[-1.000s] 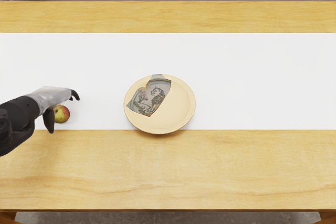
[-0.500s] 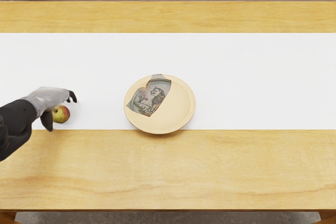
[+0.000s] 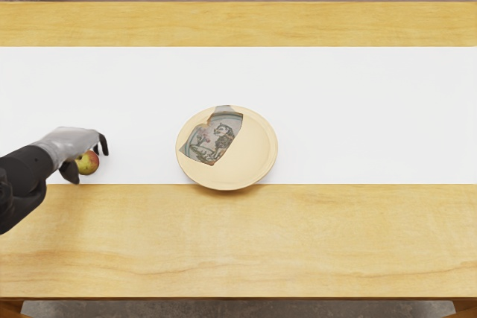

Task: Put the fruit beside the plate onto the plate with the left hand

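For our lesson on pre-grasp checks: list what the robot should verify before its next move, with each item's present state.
1. Left robot hand positioned over the small red-and-yellow apple: ok.
2. Firm grasp on the apple: cannot tell.
3. Apple resting on the white table runner: ok.
4. Round tan plate carries no fruit: ok.
5. Plate lies to the apple's right, apart from it: ok.

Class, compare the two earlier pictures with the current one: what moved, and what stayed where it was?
The left hand pulled back toward the picture's left and settled closer over the apple, hiding more of it; a firm hold cannot be confirmed. The apple has not shifted, and the plate sits unchanged on the white runner.
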Controlling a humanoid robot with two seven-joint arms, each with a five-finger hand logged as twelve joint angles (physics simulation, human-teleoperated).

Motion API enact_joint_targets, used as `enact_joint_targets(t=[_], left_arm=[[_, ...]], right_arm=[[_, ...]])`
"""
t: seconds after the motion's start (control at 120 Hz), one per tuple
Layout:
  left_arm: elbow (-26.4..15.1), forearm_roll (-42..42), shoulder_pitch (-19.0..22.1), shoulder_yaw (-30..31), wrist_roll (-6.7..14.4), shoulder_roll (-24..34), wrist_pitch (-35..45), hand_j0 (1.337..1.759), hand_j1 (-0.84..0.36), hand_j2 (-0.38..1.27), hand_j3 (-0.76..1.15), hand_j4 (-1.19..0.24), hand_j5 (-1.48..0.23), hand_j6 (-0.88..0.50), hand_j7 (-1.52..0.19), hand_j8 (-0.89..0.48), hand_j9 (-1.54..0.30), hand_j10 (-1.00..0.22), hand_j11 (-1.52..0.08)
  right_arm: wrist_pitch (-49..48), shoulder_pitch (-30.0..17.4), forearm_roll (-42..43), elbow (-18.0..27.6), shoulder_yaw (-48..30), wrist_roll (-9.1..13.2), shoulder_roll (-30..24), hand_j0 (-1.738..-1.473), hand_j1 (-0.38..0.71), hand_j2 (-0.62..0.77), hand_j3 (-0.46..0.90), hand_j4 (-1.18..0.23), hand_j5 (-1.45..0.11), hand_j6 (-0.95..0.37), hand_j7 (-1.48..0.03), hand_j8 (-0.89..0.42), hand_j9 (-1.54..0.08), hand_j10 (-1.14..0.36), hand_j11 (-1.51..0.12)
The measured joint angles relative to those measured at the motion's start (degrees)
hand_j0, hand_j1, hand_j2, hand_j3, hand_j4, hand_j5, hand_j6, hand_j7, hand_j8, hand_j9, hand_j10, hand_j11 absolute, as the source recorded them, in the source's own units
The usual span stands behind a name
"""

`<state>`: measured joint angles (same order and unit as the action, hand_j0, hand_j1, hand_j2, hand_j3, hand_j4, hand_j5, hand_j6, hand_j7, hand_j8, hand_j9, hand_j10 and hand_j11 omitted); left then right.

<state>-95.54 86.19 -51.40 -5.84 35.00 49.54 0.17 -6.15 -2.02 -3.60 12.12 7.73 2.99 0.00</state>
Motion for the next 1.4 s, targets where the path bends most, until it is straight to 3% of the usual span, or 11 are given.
enact_joint_targets(t=[0.075, 0.275, 0.467, 0.758, 0.867, 1.1, 1.267, 1.4], left_arm=[[0.0, 0.0, 0.1, 0.0, 0.0, 0.1, 0.0, 1.658, -0.26, 0.11, 0.00, -0.52, -0.67, -0.51, -0.67, -0.50, -0.67, -0.52, -0.67], [0.1, 0.1, 0.1, 0.0, 0.0, 0.1, 0.0, 1.656, -0.29, 0.33, 0.00, -0.64, -0.83, -0.50, -0.83, -0.51, -0.84, -0.63, -0.84], [0.5, -0.4, 0.0, -0.1, 0.0, 0.0, 0.0, 1.651, -0.29, 0.32, 0.00, -0.70, -0.94, -0.44, -0.95, -0.45, -0.95, -0.69, -0.95], [1.1, -3.8, -0.8, -3.2, 0.0, -0.5, -0.2, 1.651, -0.28, 0.31, 0.00, -0.72, -1.03, -0.42, -1.00, -0.44, -1.00, -0.73, -1.00], [1.1, -11.4, -0.8, -9.0, 0.0, -2.4, -0.2, 1.652, -0.27, 0.30, 0.00, -0.72, -1.04, -0.41, -1.00, -0.43, -1.00, -0.73, -1.00], [1.1, -37.7, -0.8, -20.7, 0.0, -3.9, -1.7, 1.653, -0.29, 0.29, 0.00, -0.72, -1.03, -0.40, -0.99, -0.42, -1.00, -0.74, -1.00], [3.9, -57.9, 0.1, -28.2, 0.0, -3.2, -15.2, 1.654, -0.34, 0.39, 0.00, -0.71, -1.03, -0.39, -0.98, -0.41, -0.99, -0.74, -0.99], [7.0, -66.8, 0.0, -31.4, 0.0, -3.7, -24.5, 1.654, -0.36, 0.43, 0.00, -0.71, -1.03, -0.39, -0.98, -0.41, -0.98, -0.74, -0.98]], right_arm=[[0.0, 0.0, 0.0, 0.0, 0.0, 0.0, 0.0, -1.658, -0.33, 0.00, 0.00, -0.01, -0.02, -0.01, -0.02, -0.01, -0.02, -0.01, -0.02], [0.0, 0.0, 0.0, 0.0, 0.0, 0.0, 0.0, -1.658, -0.33, 0.00, 0.00, -0.01, -0.02, -0.01, -0.02, -0.01, -0.02, -0.01, -0.02], [0.0, 0.0, 0.0, 0.0, 0.0, 0.0, 0.0, -1.658, -0.33, 0.00, 0.00, -0.01, -0.02, -0.01, -0.02, -0.01, -0.02, -0.01, -0.02], [0.0, 0.0, 0.0, 0.0, 0.0, 0.0, 0.0, -1.658, -0.33, 0.00, 0.00, -0.01, -0.02, -0.01, -0.02, -0.01, -0.02, -0.01, -0.02], [0.0, 0.0, 0.0, 0.0, 0.0, 0.0, 0.0, -1.658, -0.33, 0.00, 0.00, -0.01, -0.02, -0.01, -0.02, -0.01, -0.02, -0.01, -0.02], [0.0, 0.0, 0.0, 0.0, 0.0, 0.0, 0.0, -1.658, -0.33, 0.00, 0.00, -0.01, -0.02, -0.01, -0.02, -0.01, -0.02, -0.01, -0.02], [0.0, 0.0, 0.1, 0.0, 0.0, 0.0, 0.0, -1.658, -0.33, 0.00, 0.00, -0.01, -0.02, -0.01, -0.02, -0.01, -0.02, -0.01, -0.02], [0.0, 0.0, 0.1, 0.0, 0.0, 0.0, 0.0, -1.658, -0.33, 0.00, 0.00, -0.01, -0.02, -0.01, -0.02, -0.01, -0.02, -0.01, -0.02]])
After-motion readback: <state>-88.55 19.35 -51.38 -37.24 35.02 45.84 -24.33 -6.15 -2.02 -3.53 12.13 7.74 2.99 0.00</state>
